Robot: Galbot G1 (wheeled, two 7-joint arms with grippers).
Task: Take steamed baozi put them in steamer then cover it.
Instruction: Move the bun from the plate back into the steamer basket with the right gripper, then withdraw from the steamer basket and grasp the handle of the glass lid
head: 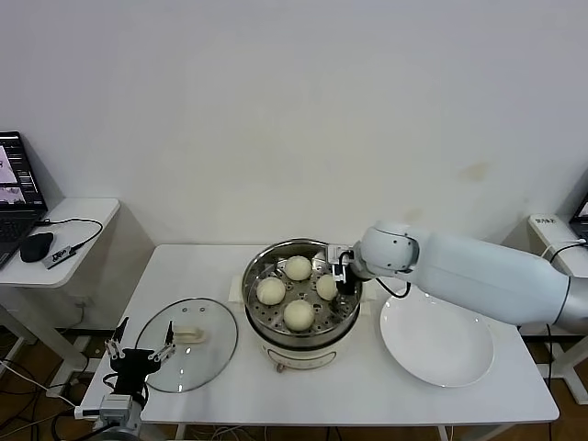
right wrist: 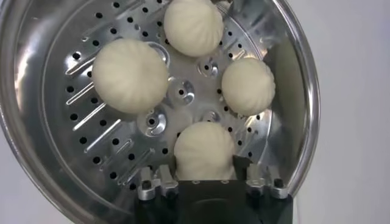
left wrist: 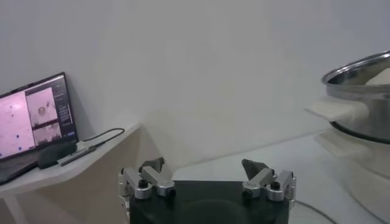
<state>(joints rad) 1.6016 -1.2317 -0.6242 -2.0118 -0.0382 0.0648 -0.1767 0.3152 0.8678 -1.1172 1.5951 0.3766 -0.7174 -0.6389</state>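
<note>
Baozi (head: 299, 315), all four, sit in the steamer (head: 266, 342); right gripper (right wrist: 206, 182) jaws stand apart around one. Left gripper (head: 140, 347) jaws gape near the cover (head: 216, 344): fragile, slippery glass, best lifted by its central handle (head: 188, 335).

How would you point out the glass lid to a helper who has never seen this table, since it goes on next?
Start at the steel steamer in the middle of the white table. On the robot's left of it, flat on the tabletop, lies the cover, right in front of the open left gripper. Unlike the solid white plate on the other side, it is clear glass with a cream handle at its centre.
</note>
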